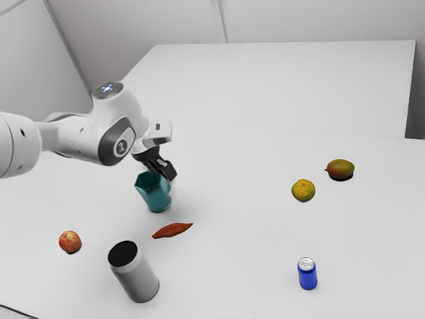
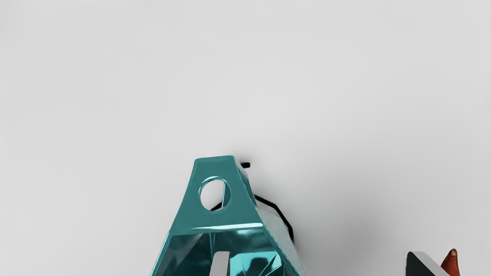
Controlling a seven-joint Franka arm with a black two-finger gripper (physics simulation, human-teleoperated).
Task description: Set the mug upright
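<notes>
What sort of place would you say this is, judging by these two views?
Probably a simulated robotics test room: a Franka arm reaches over a plain white table scattered with unrelated items, such as a teal mug and a blue soda can.

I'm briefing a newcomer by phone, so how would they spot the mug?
Over the white table, follow the white arm from the exterior view's left to its black fingers. The mug is there, teal, flat-sided and open-mouthed. Only it is teal; the nearby can is grey and the tapered root reddish-brown.
</notes>
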